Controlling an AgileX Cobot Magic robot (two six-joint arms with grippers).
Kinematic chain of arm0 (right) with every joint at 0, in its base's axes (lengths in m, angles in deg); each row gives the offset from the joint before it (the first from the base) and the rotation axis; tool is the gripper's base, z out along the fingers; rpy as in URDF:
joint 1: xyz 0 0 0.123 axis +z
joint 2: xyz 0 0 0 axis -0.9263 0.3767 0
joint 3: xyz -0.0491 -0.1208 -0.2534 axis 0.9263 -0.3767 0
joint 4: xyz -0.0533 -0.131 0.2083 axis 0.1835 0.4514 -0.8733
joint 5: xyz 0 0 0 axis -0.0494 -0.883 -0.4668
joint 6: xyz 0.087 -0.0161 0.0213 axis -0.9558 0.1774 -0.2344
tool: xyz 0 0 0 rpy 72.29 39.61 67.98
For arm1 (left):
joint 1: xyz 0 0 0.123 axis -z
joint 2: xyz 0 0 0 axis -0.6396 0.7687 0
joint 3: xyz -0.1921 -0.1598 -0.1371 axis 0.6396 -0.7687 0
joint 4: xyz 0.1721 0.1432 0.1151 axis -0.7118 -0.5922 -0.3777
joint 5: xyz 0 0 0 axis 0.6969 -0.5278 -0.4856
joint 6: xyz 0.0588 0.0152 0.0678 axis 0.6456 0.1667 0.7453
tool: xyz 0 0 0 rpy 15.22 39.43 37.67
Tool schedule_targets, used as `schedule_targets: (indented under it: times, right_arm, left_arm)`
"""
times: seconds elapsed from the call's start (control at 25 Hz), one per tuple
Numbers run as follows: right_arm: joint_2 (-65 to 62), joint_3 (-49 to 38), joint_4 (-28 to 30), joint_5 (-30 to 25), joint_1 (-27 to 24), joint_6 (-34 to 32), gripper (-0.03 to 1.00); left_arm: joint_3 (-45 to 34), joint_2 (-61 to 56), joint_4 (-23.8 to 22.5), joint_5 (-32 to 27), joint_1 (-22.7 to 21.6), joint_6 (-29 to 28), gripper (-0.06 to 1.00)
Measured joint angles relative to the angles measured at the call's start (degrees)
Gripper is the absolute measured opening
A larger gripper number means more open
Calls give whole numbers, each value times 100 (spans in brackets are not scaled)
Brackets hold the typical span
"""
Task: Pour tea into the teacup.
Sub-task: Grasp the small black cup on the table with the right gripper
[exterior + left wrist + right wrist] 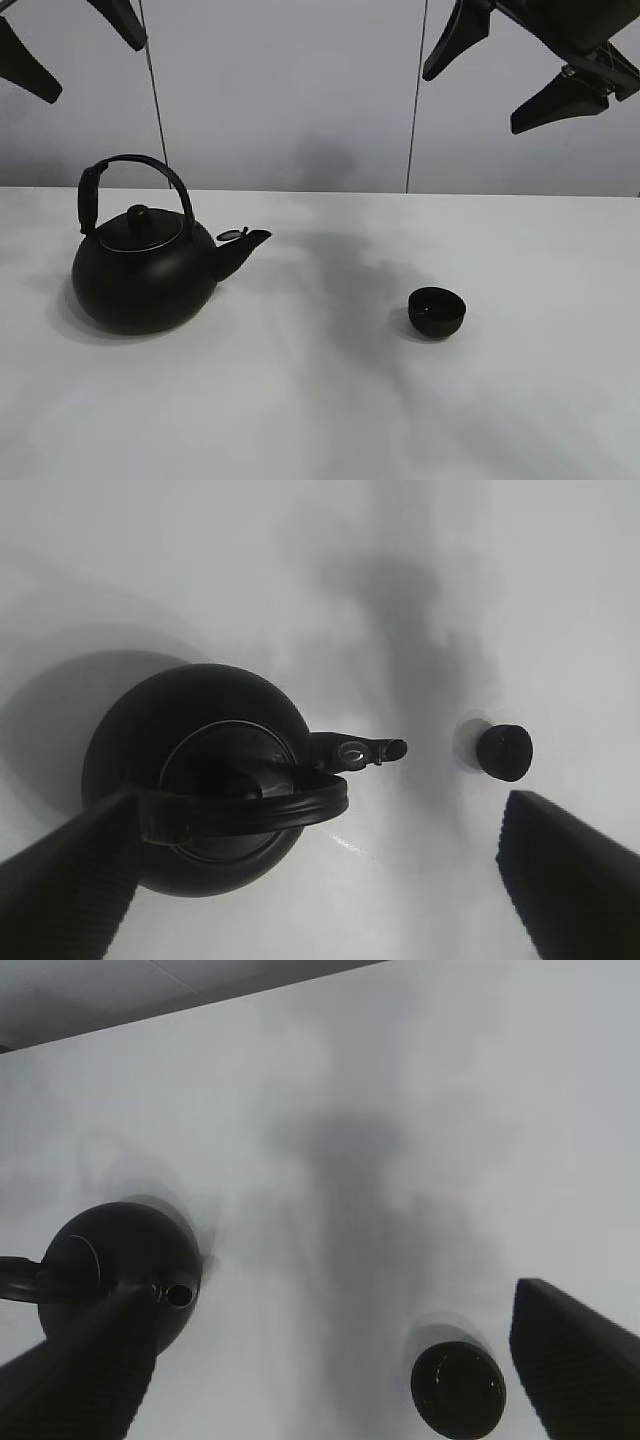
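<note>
A big round black kettle (pixel 145 270) with an arched handle and a lid stands upright on the left of the white table (pixel 320 400), its spout pointing right. The small black teacup (pixel 437 311) stands upright right of the middle, well apart from the kettle. My left gripper (pixel 70 40) hangs open and empty high above the kettle. My right gripper (pixel 505 70) hangs open and empty high above the teacup's side. The left wrist view shows the kettle (pixel 200 770) and teacup (pixel 504 751) between my open fingers (pixel 60 890). The right wrist view shows the kettle (pixel 120 1260) and teacup (pixel 458 1388). No tea shows.
A pale panelled wall (pixel 300 90) rises behind the table's far edge. Soft shadows of the arms lie on the table between the kettle and the teacup.
</note>
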Motion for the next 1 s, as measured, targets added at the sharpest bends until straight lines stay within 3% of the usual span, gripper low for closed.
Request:
schedule_targets:
  times: [0.56,0.8,1.0]
  right_arm:
    - [0,0,53,158,0,128,66]
    - [235,7,902,-225,54,624,66]
    - [827,7,2033,-789,658,678,66]
  left_arm:
    - [0,0,0,0,0,0,69]
    - [0,0,0,0,0,0,69]
    - [0,0,1,2,0,0,69]
